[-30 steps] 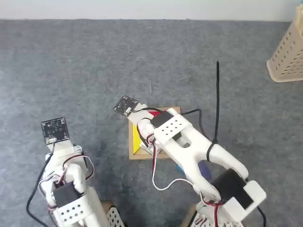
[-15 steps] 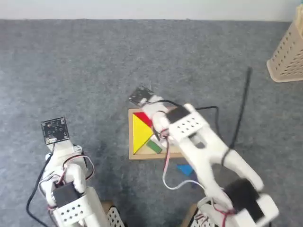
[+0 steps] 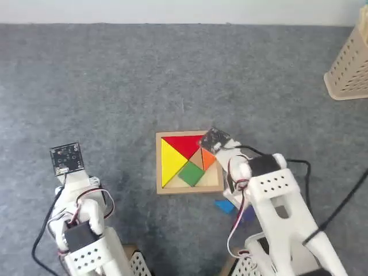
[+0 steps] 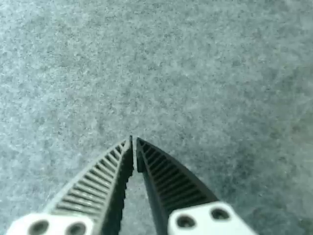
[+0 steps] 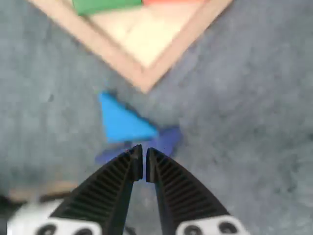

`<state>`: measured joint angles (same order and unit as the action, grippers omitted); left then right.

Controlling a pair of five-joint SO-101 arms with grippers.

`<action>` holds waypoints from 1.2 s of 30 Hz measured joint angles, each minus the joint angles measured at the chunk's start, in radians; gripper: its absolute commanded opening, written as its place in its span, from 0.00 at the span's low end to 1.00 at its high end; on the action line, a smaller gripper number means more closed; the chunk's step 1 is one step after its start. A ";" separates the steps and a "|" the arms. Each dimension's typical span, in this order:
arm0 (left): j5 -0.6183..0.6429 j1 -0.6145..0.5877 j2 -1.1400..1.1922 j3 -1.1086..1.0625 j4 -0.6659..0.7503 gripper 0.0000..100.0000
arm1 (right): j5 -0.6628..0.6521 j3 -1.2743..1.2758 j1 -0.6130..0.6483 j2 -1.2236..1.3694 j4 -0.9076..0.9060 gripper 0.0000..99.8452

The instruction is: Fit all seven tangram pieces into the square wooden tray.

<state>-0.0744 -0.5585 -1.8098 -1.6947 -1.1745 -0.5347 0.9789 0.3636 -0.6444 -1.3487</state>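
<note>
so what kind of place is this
Most likely a robotics lab bench: a white robot arm beside a second white arm, a grey carpet-like mat as the work surface, and a square wooden tray holding coloured tangram pieces, laid out as a practice task.

Partly filled tray
Inside: red triangle, yellow triangle, green square, orange triangle; outside by its corner: blue triangle touching purple piece

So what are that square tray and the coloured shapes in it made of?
The tray looks like pale bare wood: tan, matte rim and floor. The red triangle, yellow triangle and green square have flat opaque colour, probably painted wood, possibly plastic.
</note>
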 measured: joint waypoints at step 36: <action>0.000 0.000 0.000 0.000 0.000 0.01 | -0.167 0.029 -0.086 0.305 0.230 0.01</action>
<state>-0.0744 -0.5585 -1.8098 -1.6947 -1.1745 -0.7020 1.0081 0.2777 -0.3391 -1.1185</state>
